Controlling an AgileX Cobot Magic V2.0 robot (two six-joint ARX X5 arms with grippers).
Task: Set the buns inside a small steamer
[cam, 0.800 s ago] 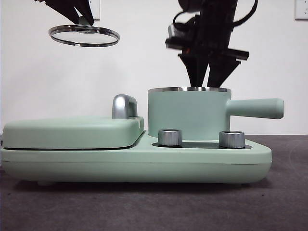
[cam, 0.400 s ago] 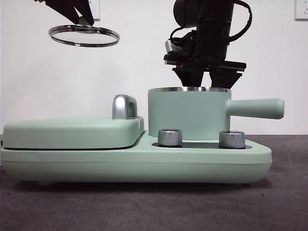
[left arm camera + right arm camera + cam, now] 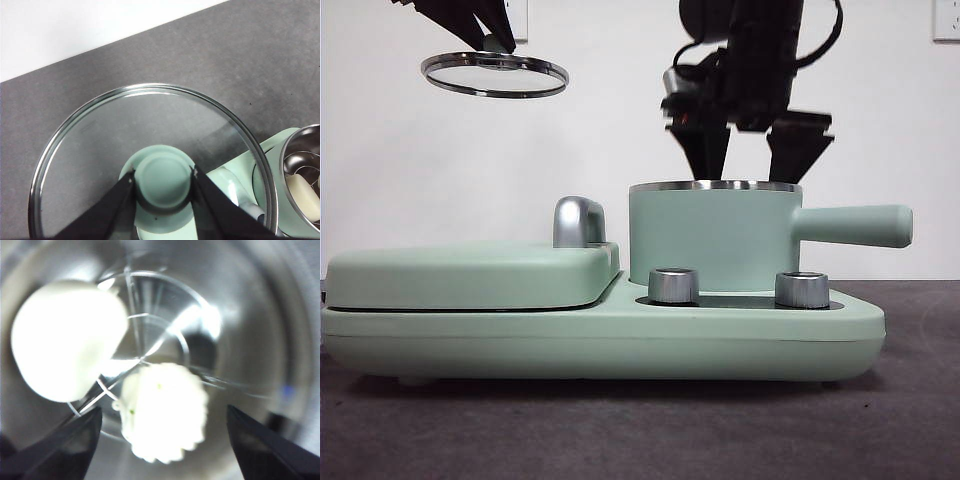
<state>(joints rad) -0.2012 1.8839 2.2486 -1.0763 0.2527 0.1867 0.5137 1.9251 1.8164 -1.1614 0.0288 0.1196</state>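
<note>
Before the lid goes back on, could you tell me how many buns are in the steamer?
2. Both lie inside the steamer: the smooth bun against the wall, the ridged bun beside it, near the middle.

The small steamer (image 3: 713, 237) stands uncovered, so I have a clear way in from above. My right gripper (image 3: 752, 150) reaches down just inside the rim, jaws spread. Inside, the smooth bun (image 3: 67, 340) and the ridged bun (image 3: 164, 411) take up much of the floor. My left gripper (image 3: 163, 181) holds the glass lid (image 3: 495, 74) high over the flat griddle section (image 3: 470, 273), well aside.
</note>
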